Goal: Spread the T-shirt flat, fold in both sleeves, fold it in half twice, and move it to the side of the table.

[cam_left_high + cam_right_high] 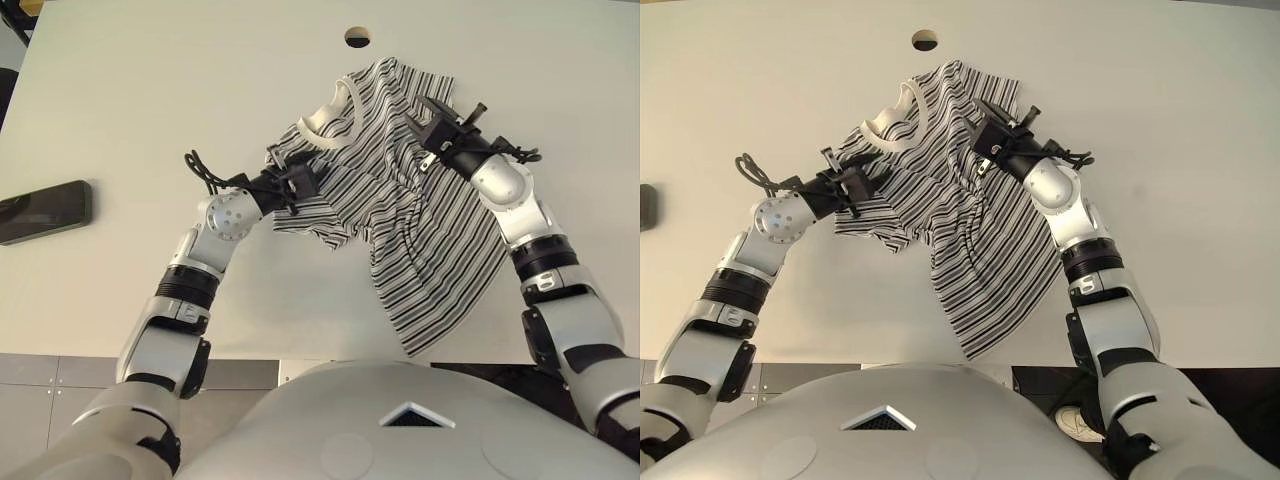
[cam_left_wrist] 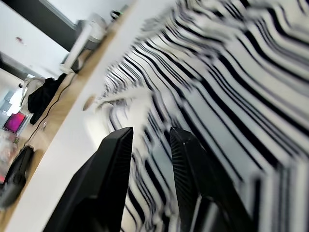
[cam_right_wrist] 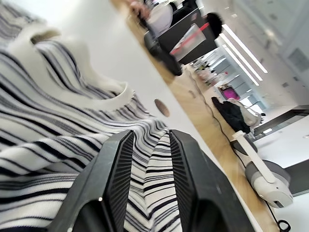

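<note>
1. The T-shirt (image 1: 420,250), black-and-white striped with a white collar (image 1: 335,125), lay crumpled on the desk (image 1: 150,100), and its lower part reached the near edge.
2. The left fingers (image 2: 113,164) pinched cloth on its left side.
3. The right fingers (image 3: 116,164) pinched cloth on its right side.

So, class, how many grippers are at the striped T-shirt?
2. Left gripper at the left edge of the T-shirt, near the collar; right gripper at its far right edge.
</note>
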{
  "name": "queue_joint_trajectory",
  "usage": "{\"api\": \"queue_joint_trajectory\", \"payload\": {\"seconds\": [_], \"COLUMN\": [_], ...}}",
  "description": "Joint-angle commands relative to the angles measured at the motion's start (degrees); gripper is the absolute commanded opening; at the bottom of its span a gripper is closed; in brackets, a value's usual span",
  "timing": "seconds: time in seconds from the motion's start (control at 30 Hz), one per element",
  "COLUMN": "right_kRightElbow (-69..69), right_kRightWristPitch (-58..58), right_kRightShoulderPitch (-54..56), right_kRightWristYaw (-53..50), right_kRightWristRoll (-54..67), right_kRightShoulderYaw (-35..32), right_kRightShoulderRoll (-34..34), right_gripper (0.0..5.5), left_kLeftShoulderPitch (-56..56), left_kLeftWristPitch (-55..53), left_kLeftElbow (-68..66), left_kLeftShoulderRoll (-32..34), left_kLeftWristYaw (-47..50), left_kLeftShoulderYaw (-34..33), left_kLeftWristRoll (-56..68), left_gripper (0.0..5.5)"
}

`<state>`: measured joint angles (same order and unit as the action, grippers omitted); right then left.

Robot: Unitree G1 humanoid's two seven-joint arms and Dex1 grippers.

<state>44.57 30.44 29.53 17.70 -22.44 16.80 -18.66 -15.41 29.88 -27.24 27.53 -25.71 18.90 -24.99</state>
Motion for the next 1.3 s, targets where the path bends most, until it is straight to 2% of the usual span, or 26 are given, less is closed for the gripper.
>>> {"api": "queue_joint_trajectory", "payload": {"seconds": [0.03, 0.17, 0.3, 0.4, 0.57, 0.73, 0.87, 0.93, 1.07, 1.2, 1.3], "right_kRightElbow": [4.0, 3.2, -4.7, -12.9, -28.1, -38.0, -40.7, -41.4, -43.3, -50.9, -55.7], "right_kRightWristPitch": [-0.3, -0.9, -1.8, -4.1, -13.8, -20.7, -21.4, -21.3, -19.9, -21.0, -23.2], "right_kRightShoulderPitch": [2.2, 1.8, -0.9, -4.1, -10.0, -16.8, -21.4, -23.2, -25.7, -31.7, -33.7], "right_kRightWristYaw": [0.9, 3.7, 8.7, 12.9, 21.1, 28.0, 32.9, 35.4, 40.4, 48.5, 50.8], "right_kRightWristRoll": [-3.2, -5.1, -2.6, 3.3, 14.2, 17.3, 14.3, 12.6, 10.2, 13.8, 16.3], "right_kRightShoulderYaw": [2.6, 4.6, 4.4, 2.2, -1.6, -3.0, -1.8, -1.1, 2.0, 6.6, 6.4], "right_kRightShoulderRoll": [-1.9, -4.7, -6.6, -6.4, -8.4, -14.8, -21.9, -25.4, -29.8, -33.0, -35.2], "right_gripper": [1.35, 1.35, 1.35, 1.35, 1.35, 1.35, 1.35, 1.35, 1.35, 1.35, 1.35], "left_kLeftShoulderPitch": [0.6, -3.0, -12.7, -17.9, -26.2, -33.5, -36.1, -36.7, -37.6, -37.9, -37.2], "left_kLeftWristPitch": [0.3, 0.6, 4.2, 6.6, 2.1, -5.4, -7.1, -4.2, 3.1, 5.4, 5.8], "left_kLeftElbow": [2.6, 0.2, -5.6, -8.5, -17.8, -34.0, -39.5, -40.2, -36.7, -32.1, -28.6], "left_kLeftShoulderRoll": [5.3, 10.9, 16.0, 15.5, 13.5, 10.6, 9.3, 8.6, 9.5, 10.3, 10.8], "left_kLeftWristYaw": [0.8, 4.7, 18.9, 30.3, 51.6, 62.6, 66.5, 68.0, 68.3, 66.6, 64.7], "left_kLeftShoulderYaw": [3.1, 6.2, 13.9, 18.9, 30.4, 37.6, 38.8, 35.8, 30.4, 28.6, 27.8], "left_kLeftWristRoll": [-8.1, -18.5, -35.6, -43.5, -59.5, -66.0, -64.3, -59.4, -49.6, -45.9, -44.2], "left_gripper": [1.44, 1.44, 1.44, 1.44, 1.44, 1.44, 1.44, 1.44, 1.44, 1.44, 1.44]}}
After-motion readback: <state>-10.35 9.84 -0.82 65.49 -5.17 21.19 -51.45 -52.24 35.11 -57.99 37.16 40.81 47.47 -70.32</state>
